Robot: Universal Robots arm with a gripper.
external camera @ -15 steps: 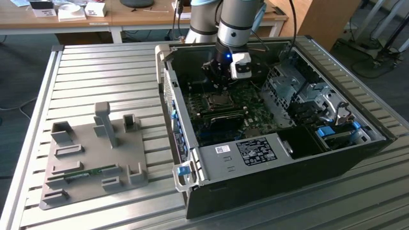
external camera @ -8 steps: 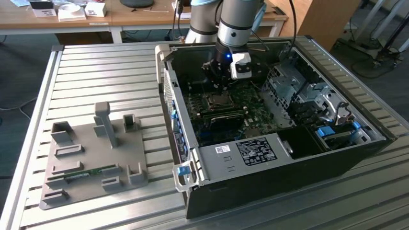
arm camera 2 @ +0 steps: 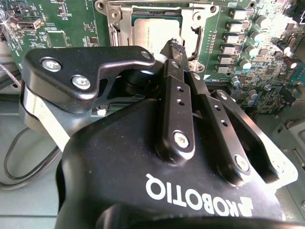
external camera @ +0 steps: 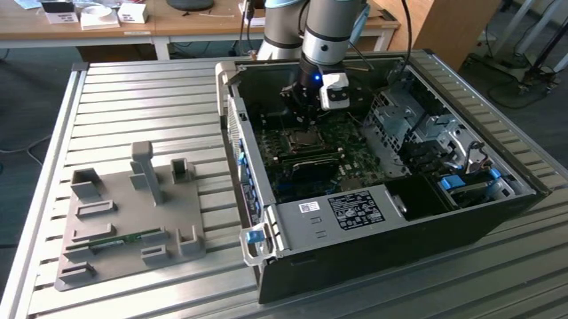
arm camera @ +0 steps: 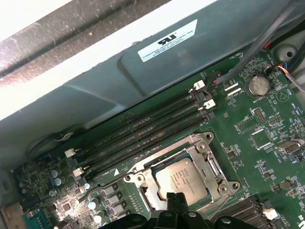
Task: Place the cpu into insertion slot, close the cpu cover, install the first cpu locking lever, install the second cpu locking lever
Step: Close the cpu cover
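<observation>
On the motherboard (arm camera: 248,143), cpu (arm camera: 183,177) lies beneath the claw (arm camera: 174,196).

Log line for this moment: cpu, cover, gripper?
cpu: placed, lying flat | cpu cover: down around cpu | gripper: shut, empty, tips over cpu edge

The cpu (arm camera: 183,179) has a dull silvery-grey metal top, the cpu cover (arm camera: 215,167) is brighter bare metal, the motherboard (arm camera: 248,157) matt green, the gripper (arm camera 2: 174,46) smooth semi-gloss black with shiny screw heads, and the table (external camera: 133,100) ribbed pale metal.
</observation>
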